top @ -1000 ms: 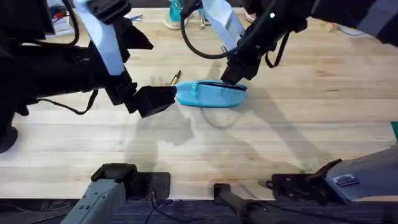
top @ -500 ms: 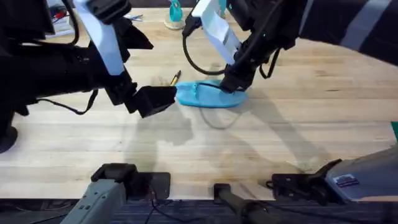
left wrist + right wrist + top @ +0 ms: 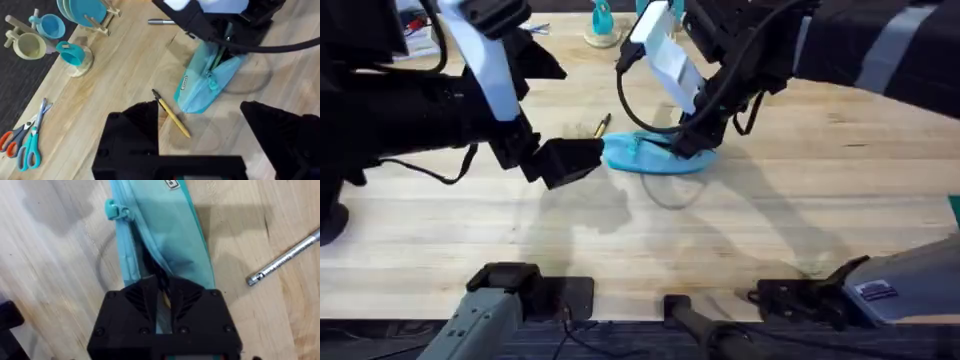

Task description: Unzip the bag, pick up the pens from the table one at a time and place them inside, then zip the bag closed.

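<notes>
The table (image 3: 800, 200) carries the bag (image 3: 650, 155) near its middle, lying flat with the zip facing up. The right gripper (image 3: 164, 292) is starting to spread inside the bag's zip gap, probably to work the opening. The left gripper (image 3: 200, 135) waits wide and empty beside the bag's other end, above the yellow pen (image 3: 172, 116). The silver pen (image 3: 287, 257) lies just beside the bag.

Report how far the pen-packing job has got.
Done: the bag looks at least partly unzipped, with a dark gap along its zip. In hand: the right end effector is starting to spread inside the bag's opening, while the left end effector hovers open near the yellow pen. Left: both pens, yellow and silver, lie on the table; then zipping shut.
</notes>
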Tool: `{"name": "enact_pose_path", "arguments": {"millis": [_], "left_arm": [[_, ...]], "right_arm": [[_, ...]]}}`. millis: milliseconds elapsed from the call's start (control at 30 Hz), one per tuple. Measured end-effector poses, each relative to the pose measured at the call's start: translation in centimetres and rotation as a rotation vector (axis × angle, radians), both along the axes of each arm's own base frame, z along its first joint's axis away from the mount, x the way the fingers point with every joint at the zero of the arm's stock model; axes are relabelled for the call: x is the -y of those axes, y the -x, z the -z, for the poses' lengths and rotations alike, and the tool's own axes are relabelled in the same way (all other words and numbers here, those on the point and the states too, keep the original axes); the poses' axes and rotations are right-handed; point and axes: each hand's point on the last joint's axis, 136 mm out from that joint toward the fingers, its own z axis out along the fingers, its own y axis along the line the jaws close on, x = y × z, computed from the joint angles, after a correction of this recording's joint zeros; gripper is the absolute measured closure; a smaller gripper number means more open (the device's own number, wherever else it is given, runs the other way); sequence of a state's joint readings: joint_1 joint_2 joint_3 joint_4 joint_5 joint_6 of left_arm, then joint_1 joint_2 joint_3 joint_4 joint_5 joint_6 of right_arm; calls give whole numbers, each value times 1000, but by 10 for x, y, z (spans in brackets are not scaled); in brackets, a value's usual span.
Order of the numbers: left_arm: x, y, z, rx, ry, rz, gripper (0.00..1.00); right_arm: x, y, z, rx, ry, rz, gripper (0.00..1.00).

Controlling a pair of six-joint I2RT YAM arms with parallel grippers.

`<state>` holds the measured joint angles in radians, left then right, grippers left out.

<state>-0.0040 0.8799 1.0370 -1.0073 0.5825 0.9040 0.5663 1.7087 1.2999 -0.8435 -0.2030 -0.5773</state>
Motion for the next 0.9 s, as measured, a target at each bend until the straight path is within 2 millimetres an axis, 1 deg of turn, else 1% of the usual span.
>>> {"name": "enact_pose_path", "arguments": {"millis": [33,67,133,167,233,267,367,900], "left_arm": [[0,0,0,0,0,0,7],[0,0,0,0,0,0,7],[0,0,0,0,0,0,7],[0,0,0,0,0,0,7],[0,0,0,0,0,0,7],[0,0,0,0,0,0,7],[0,0,0,1,0,0,8],[0,0,0,0,0,0,7]], "right_arm": [[0,0,0,1,0,0,819],[0,0,0,1,0,-1,757],[0,0,0,-1,1,-1,483],[0,0,0,-1,1,-1,321],[0,1,1,0,1,-5,59],[0,1,1,0,1,-7,20],[0,0,0,1,1,-7,4],[0,0,1,0,0,2,5]]}}
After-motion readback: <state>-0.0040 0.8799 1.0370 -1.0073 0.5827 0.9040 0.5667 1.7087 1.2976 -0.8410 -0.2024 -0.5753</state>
